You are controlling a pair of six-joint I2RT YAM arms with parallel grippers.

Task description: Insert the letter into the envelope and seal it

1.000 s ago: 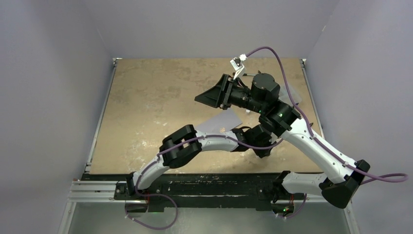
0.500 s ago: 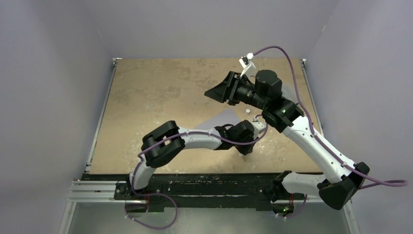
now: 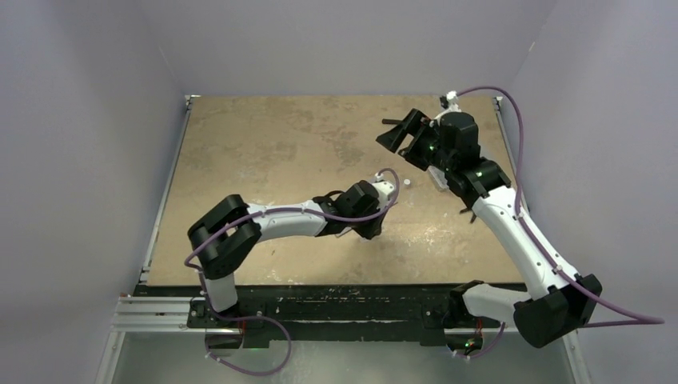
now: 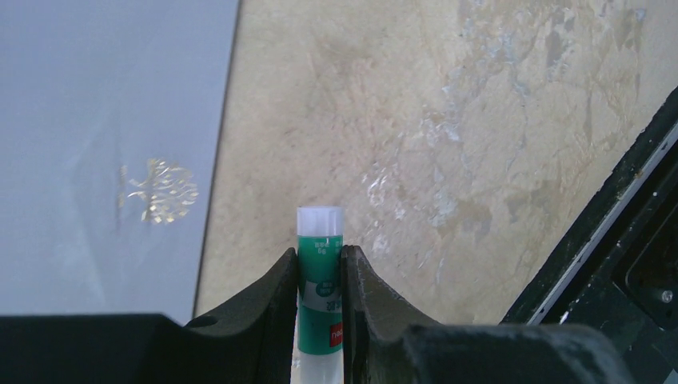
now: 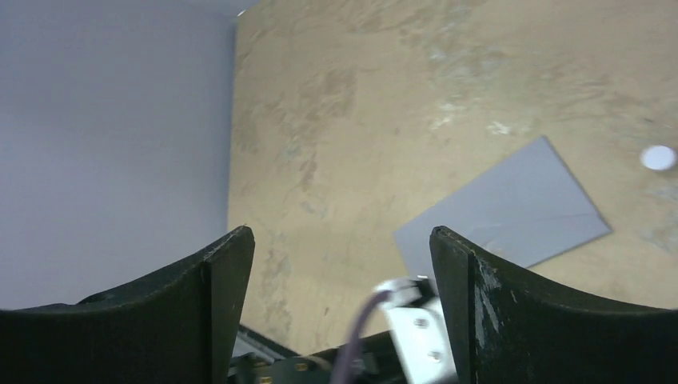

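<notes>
Matt paper envelope [image 5: 504,204], rough mottled table [image 3: 264,152], glossy plastic glue stick [image 4: 320,276]

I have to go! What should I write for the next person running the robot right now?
Left gripper: shut on the glue stick, beside the envelope.
Right gripper: jaws open, empty, held high.
The envelope lies flat, flap seemingly down; the letter is not in view, perhaps inside.
Left to do: check the flap is stuck, then set the glue stick down.
</notes>
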